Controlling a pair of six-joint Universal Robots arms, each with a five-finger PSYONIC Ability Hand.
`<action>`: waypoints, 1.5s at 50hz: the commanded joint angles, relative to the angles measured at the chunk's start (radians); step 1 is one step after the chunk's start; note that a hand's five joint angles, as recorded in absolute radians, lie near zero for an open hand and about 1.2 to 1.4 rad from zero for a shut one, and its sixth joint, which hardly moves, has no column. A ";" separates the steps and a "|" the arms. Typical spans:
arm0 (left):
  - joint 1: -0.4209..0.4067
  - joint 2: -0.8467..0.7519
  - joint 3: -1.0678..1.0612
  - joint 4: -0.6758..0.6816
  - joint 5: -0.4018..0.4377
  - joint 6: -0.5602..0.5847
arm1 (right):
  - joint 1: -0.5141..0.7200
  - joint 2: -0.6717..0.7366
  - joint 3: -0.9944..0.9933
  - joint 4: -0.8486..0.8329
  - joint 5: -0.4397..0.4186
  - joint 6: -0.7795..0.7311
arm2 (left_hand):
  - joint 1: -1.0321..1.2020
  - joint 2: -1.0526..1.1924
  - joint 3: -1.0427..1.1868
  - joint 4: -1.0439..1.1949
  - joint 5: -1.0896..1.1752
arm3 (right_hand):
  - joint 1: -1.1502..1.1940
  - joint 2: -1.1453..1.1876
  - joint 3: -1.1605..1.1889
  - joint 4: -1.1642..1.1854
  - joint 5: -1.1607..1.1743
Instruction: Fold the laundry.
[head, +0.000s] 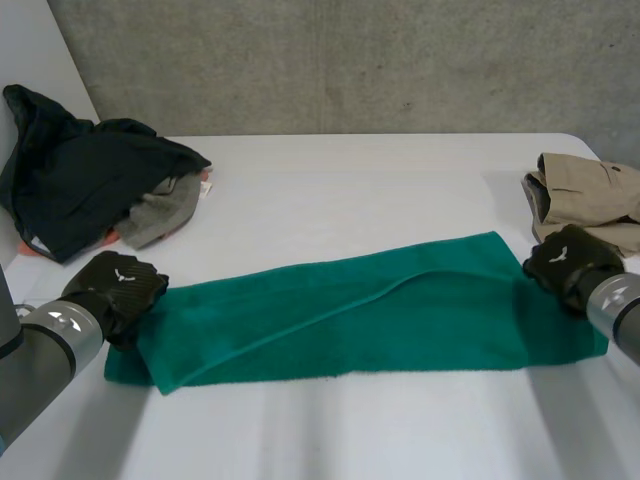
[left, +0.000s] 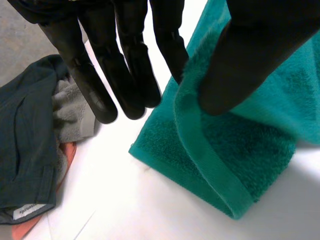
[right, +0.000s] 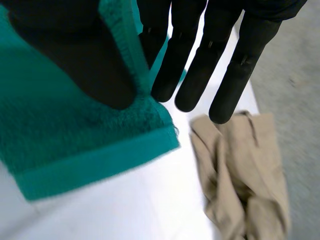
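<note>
1. The long green terry towel (head: 380, 315) lies across the white table (head: 350, 190). It is doubled lengthwise into a strip, and its layers sit a little askew toward the left end. I judge the first fold done.
2. My left hand (head: 118, 285) is at the towel's left short end. In its wrist view the hemmed edge rises between the thumb (left: 240, 70) and the straight fingers (left: 95, 85), so I read it as pinching that hem.
3. My right hand (head: 570, 262) is at the right short end in much the same way. The hem stands up between thumb and straight fingers, clamped at the corner.
4. The next move, as I judge it, is to lift both ends together and carry the towel toward the back of the table. Both layers must stay in the pinch or the lower one will drag behind. The uneven left end may need a light pull to square it first.
5. The bare table beyond the towel is wide open, which gives good room.
6. A crumpled beige cloth garment (head: 590, 195) lies just beside my right hand, by the table's right edge.
7. A dark heap of black and grey clothes (head: 70, 175) sits near my left hand, on its far side.
8. I would keep the sweep between those two piles.
</note>
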 joint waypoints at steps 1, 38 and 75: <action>-0.021 0.000 -0.002 -0.009 0.060 -0.003 | 0.052 0.034 -0.004 0.059 -0.030 0.001 | 0.272 0.278 0.278 0.286 0.291 | 0.261 0.236 0.242 0.247 0.250; 0.025 -0.249 0.860 0.585 0.032 -0.379 | 0.142 0.108 -0.642 -0.694 0.042 0.513 | 0.272 0.278 0.278 0.286 0.291 | 0.261 0.236 0.242 0.247 0.250; 0.111 -0.271 0.189 0.394 0.181 -0.225 | 0.087 0.295 -0.194 -0.387 -0.110 0.329 | -0.941 -0.934 -0.934 -0.926 -0.921 | 0.261 0.236 0.242 0.247 0.250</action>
